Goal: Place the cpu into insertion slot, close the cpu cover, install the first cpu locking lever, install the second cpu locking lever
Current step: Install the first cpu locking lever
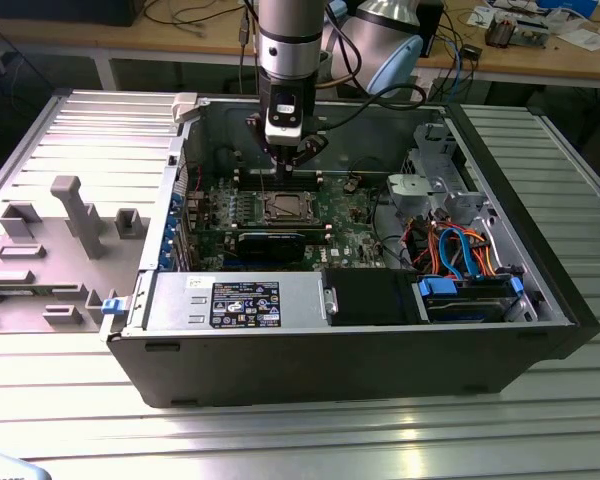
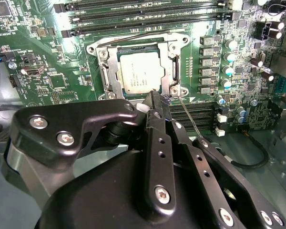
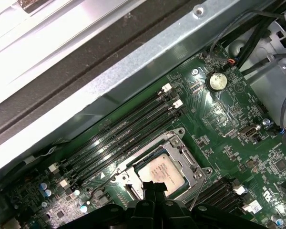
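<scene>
Exterior view: the gripper (image 1: 283, 160) hangs inside the open computer case (image 1: 500, 330), upper centre of frame, just above the insertion slot (image 1: 284, 209) on the green circuit board (image 1: 345, 235).

Second wrist view: the cpu (image 2: 139, 71) lies seated in the slot, the cpu cover (image 2: 109, 71) framing it; the jaws look pressed together, tip at the cover's corner.

First wrist view: cpu (image 3: 163, 170) at lower centre, beside the memory slots (image 3: 128, 138).

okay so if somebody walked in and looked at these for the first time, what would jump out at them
First, the black end effector poised right over the socket corner, hanging inside an open computer case on a ribbed metal table. Next, the cpu lying in the insertion slot with the silver cpu cover framing it, on the green circuit board beside long black memory slots.
</scene>
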`<action>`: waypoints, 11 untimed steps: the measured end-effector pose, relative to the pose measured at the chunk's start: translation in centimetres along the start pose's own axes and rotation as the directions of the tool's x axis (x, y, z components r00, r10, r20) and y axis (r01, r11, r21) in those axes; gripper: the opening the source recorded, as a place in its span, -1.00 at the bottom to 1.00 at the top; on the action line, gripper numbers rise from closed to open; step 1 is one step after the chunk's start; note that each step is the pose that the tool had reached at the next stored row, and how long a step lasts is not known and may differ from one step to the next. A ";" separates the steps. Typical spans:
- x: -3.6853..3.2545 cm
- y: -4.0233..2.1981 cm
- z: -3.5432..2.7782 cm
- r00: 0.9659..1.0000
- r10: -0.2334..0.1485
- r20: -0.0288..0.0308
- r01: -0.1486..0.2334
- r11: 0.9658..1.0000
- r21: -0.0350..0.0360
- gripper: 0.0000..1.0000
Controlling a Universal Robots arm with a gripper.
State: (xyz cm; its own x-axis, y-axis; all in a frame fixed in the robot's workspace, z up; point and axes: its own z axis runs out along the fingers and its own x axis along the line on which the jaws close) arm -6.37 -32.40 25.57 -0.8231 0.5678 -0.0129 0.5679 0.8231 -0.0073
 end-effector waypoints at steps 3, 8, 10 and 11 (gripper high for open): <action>0.00 0.00 0.00 1.000 -0.002 0.000 0.002 1.000 0.000 -0.79; 0.00 0.00 0.00 1.000 -0.007 0.000 0.007 1.000 0.000 -0.79; 0.00 0.00 0.00 1.000 -0.009 0.000 0.009 1.000 0.000 -0.79; 0.00 0.00 0.00 1.000 -0.010 0.000 0.010 1.000 0.000 -0.79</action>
State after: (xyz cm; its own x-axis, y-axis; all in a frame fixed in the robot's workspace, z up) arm -6.37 -32.40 25.57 -0.8286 0.5597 -0.0129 0.5598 0.8286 -0.0072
